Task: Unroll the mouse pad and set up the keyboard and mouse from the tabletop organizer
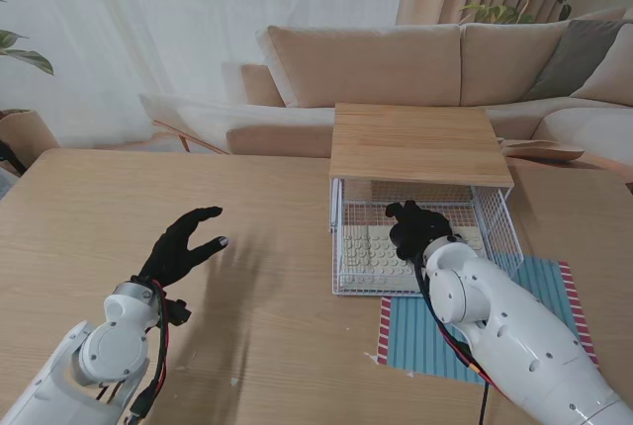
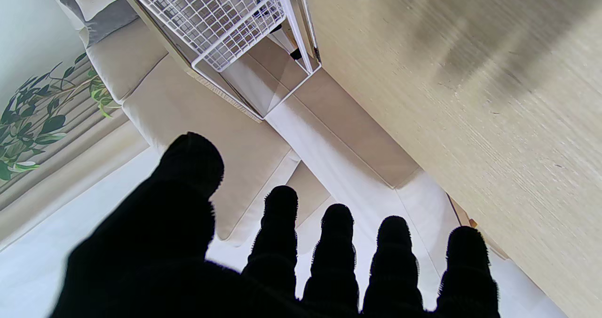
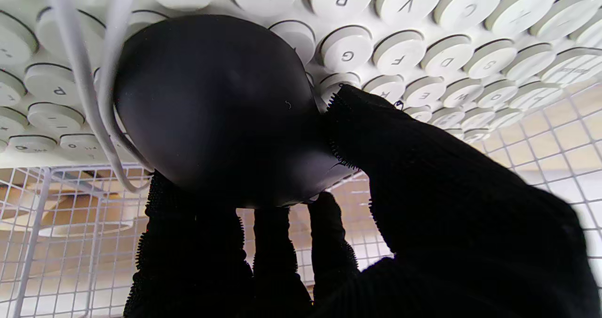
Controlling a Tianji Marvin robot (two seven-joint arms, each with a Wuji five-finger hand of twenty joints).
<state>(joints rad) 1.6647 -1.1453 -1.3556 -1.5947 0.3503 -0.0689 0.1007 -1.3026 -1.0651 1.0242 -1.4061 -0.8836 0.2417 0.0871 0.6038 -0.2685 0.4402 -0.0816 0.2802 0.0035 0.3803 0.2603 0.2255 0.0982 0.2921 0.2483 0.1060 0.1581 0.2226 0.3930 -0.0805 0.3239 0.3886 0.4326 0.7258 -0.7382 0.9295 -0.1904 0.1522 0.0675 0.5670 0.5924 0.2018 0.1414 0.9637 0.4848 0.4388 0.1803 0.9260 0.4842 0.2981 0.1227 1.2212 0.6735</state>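
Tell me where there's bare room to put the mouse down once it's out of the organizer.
The striped mouse pad lies flat nearer to me than the wire organizer; its right part is bare, though the right arm covers the middle. The wooden table between organizer and open left hand is bare too. Inside, it's crowded: right hand, mouse, keyboard.

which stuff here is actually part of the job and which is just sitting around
Job things: mouse pad, unrolled; keyboard in the organizer; black mouse, gripped by the right robot hand.

Just there: sofa, plants, curtain.
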